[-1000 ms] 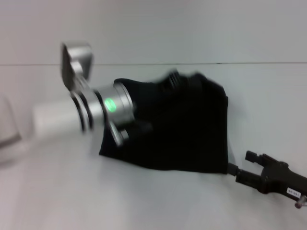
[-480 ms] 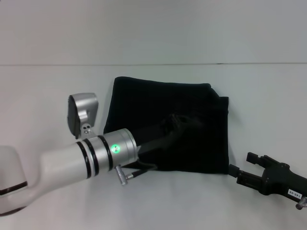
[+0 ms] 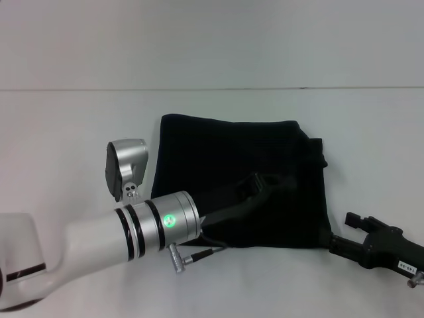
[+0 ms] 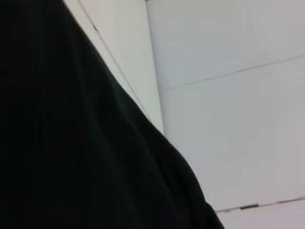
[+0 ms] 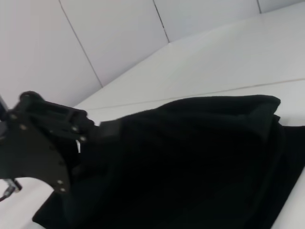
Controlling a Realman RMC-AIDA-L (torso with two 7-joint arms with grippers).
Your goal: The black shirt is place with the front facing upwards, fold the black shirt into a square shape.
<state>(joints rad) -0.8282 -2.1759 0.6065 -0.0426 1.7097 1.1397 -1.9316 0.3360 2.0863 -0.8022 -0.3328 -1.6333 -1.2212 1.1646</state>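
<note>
Left hand (image 3: 262, 185) sits low over the black shirt (image 3: 265, 152), reaching in from the near-left corner; can't tell its grip against the dark cloth. Shirt now lies under it as a folded near-square on the desk (image 3: 66, 132), shifted slightly right. Far-right flap bunches; fold looks nearly done. Right hand (image 3: 354, 228) idles at the near-right corner, apparently open.

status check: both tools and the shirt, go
Left tool low over the black shirt. Right tool parked off the shirt's near right corner. Shirt folded to a rough square on the table. Nothing in the way.
</note>
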